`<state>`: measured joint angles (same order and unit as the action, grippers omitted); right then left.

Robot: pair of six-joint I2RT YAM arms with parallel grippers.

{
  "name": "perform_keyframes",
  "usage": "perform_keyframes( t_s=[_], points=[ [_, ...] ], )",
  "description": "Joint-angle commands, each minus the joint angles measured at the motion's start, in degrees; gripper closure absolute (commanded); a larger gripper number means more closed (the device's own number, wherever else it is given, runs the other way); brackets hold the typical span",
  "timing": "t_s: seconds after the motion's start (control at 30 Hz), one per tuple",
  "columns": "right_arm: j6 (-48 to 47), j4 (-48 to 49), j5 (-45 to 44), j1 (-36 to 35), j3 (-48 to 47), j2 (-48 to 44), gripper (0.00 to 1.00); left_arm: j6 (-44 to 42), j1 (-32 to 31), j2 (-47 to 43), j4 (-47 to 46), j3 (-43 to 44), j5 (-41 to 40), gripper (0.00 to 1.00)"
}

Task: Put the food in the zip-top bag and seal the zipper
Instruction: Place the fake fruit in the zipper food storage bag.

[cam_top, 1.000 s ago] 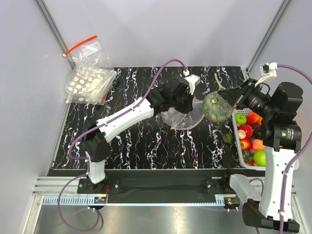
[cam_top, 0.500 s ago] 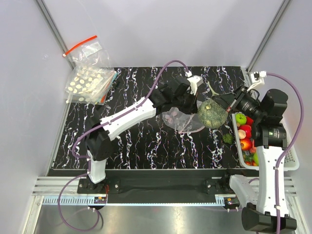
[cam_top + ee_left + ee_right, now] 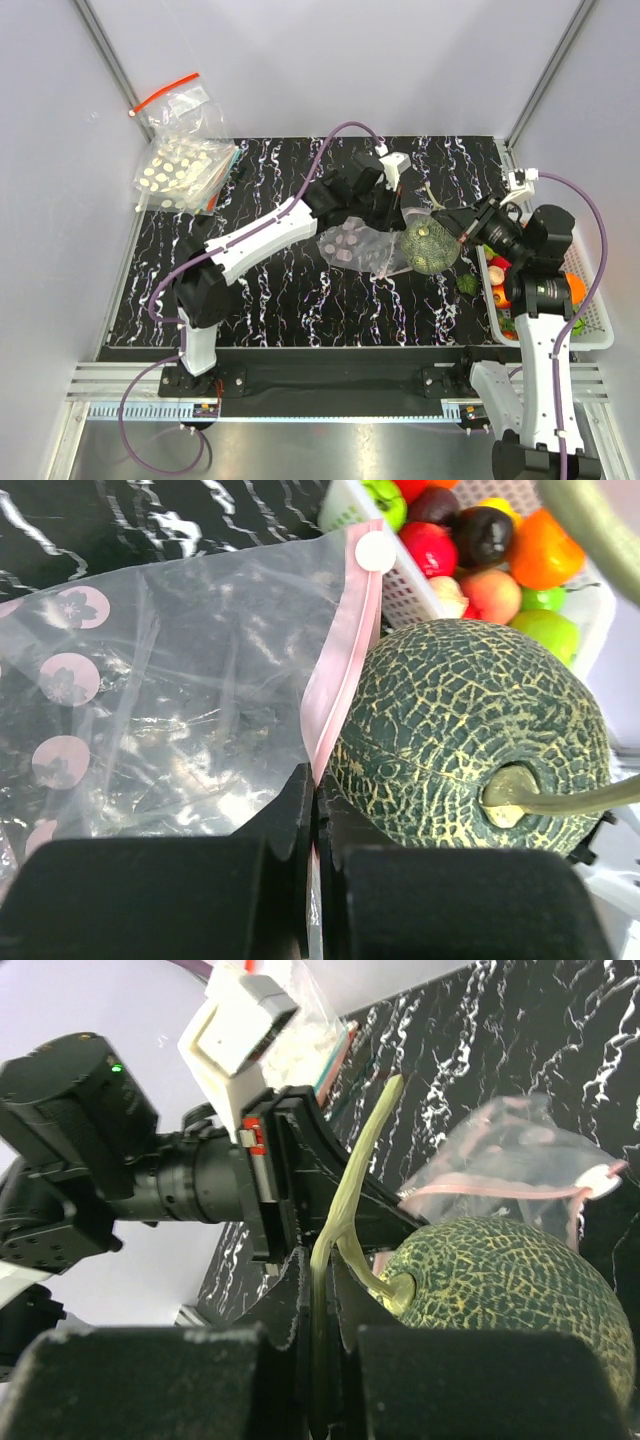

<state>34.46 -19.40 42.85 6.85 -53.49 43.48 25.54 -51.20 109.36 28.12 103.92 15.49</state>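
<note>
Melon (image 3: 430, 245) at mouth of bag (image 3: 350, 243), touching pink zipper (image 3: 340, 670). Left gripper (image 3: 315, 785) pinched shut on zipper — right gripper (image 3: 320, 1275) pinched shut on stem (image 3: 350, 1185). Hold mouth wide, push melon in slow — mind thin plastic.

No words, numbers or brand marks can be read in any view. The closest thing to a sign is the set of pale pink round prints (image 3: 68, 678) on the clear zip-top bag (image 3: 200, 730), each bearing a small blossom shape and no lettering
</note>
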Motion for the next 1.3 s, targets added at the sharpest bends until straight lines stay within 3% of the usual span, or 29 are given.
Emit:
perform_keyframes(
  t_s=[0.0,0.23,0.43,0.77,1.0,1.27],
  points=[
    [3.07,8.84,-1.72,-0.26,1.55,-2.79,1.0,2.93,0.14,-2.31,-5.7,-1.08,5.25,1.0],
    [5.01,11.66,-2.16,-0.26,4.97,-3.67,1.0,7.15,0.22,-5.29,-10.98,-4.51,9.03,1.0],
    [3.17,8.51,-3.64,-0.35,7.7,-5.86,1.0,11.45,0.22,-6.53,-17.72,-9.77,11.74,1.0],
    [-2.99,-8.55,-4.97,-0.26,8.22,-14.04,1.0,13.74,0.14,-6.0,-21.7,-14.88,9.38,1.0],
    [2.71,-3.38,-4.7,-0.35,18.59,-19.75,1.0,16.29,-0.22,-6.79,-25.82,-16.64,11.84,1.0],
    [8.6,6.01,-12.61,-0.35,24.48,-25.2,1.0,17.7,-1.45,-6.09,-29.42,-21.64,13.25,1.0]
  ],
)
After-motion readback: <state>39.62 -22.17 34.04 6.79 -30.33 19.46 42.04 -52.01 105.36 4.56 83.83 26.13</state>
